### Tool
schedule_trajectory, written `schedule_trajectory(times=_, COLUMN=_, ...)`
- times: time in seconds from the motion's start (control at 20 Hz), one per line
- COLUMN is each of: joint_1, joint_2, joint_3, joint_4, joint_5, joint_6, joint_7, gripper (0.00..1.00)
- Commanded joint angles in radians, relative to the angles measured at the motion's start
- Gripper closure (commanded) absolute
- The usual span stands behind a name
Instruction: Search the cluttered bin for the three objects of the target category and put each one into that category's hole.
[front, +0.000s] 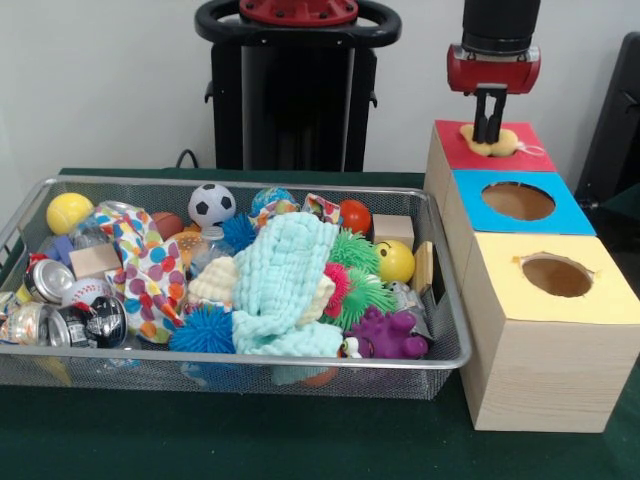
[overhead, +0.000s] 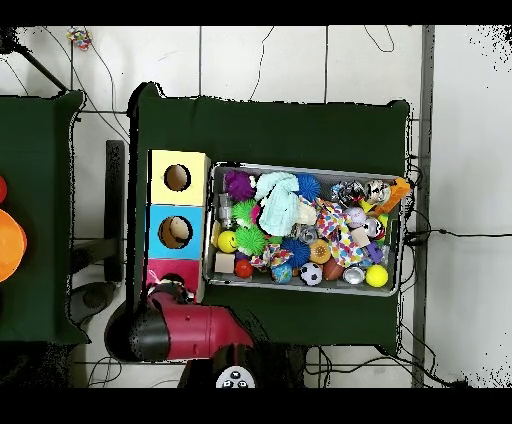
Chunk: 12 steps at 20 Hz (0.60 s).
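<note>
You had gripper (front: 489, 136) parked right over red hole (front: 490, 148), fingers pinched on yellow plush (front: 488, 142), sat in hole mouth, looked like mid-drop. Bin (front: 30, 195) at 9 o'clock from boxes, other soft toys in it.

Front camera low; overhead above, bin (front: 240, 190) shared.
</note>
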Motion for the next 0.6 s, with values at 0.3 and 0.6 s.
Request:
schedule_trajectory(times=0.3, joint_1=0.08, joint_2=0.078, joint_3=0.012, joint_4=0.063, joint_5=0.025, joint_6=-0.112, joint_7=0.232, gripper=1.0)
schedule_trajectory(times=0.6, joint_1=0.115, joint_2=0.126, joint_3=-0.003, joint_4=0.045, joint_5=0.048, joint_6=-0.177, joint_7=0.249, gripper=1.0)
